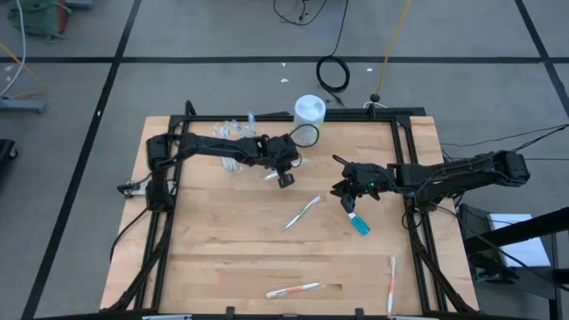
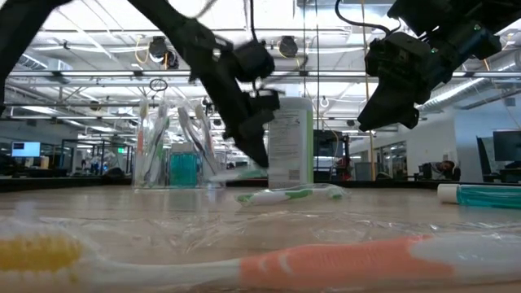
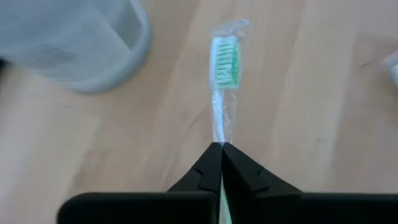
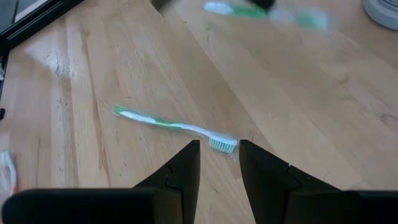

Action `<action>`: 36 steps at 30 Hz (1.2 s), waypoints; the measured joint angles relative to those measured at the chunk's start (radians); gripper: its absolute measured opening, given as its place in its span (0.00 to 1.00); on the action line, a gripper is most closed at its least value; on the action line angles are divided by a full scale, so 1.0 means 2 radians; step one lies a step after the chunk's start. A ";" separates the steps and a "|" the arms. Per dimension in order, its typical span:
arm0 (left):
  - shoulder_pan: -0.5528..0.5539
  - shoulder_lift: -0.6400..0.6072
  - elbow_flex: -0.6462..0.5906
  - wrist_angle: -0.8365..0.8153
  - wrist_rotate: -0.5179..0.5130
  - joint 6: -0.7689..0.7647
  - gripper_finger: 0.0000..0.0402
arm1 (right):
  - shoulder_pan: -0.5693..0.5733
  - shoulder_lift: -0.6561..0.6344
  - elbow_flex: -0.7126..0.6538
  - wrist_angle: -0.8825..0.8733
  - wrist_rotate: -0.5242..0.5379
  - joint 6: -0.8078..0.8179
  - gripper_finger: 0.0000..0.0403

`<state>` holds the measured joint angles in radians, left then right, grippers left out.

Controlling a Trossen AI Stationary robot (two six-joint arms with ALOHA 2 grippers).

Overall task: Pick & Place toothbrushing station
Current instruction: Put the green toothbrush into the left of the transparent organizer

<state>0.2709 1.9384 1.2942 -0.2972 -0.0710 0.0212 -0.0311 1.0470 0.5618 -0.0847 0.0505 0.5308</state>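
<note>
My left gripper (image 1: 283,178) is shut on a plastic-wrapped white toothbrush with green bristles (image 3: 225,62), just off the table near the white canister (image 1: 308,110). A clear cup (image 2: 171,150) holding several toothbrushes and a teal tube stands at the far left, under the left arm (image 1: 233,147). My right gripper (image 1: 347,191) hangs open above the table, holding nothing. A green-and-white toothbrush (image 4: 174,124) lies flat ahead of it. A teal tube (image 1: 358,222) lies flat just on its near side. My left gripper pinches the wrapped toothbrush's handle (image 3: 219,134) between its two shut fingers. The fingers slant down from the table's left, and the brush runs on ahead of them, lengthwise. The bristle head (image 3: 226,59) sticks out beyond the fingertips. In the low view the brush (image 2: 234,169) looks lifted clear of the table.
Two orange-and-white toothbrushes lie near the front edge, one at the middle (image 1: 293,290) and one at the right (image 1: 391,284). A dark cable loop on my left arm shows beside the canister. Black frame rails (image 1: 293,118) border the tabletop. Bare wood lies at the near left.
</note>
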 joint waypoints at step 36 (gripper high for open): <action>-0.027 -0.518 -0.303 0.122 -0.065 0.024 0.00 | 0.000 0.000 0.000 -0.001 -0.001 0.003 0.25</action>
<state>0.2161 0.9019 0.6876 -0.0541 -0.2020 0.0687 -0.0311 1.0470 0.5625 -0.0860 0.0486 0.5365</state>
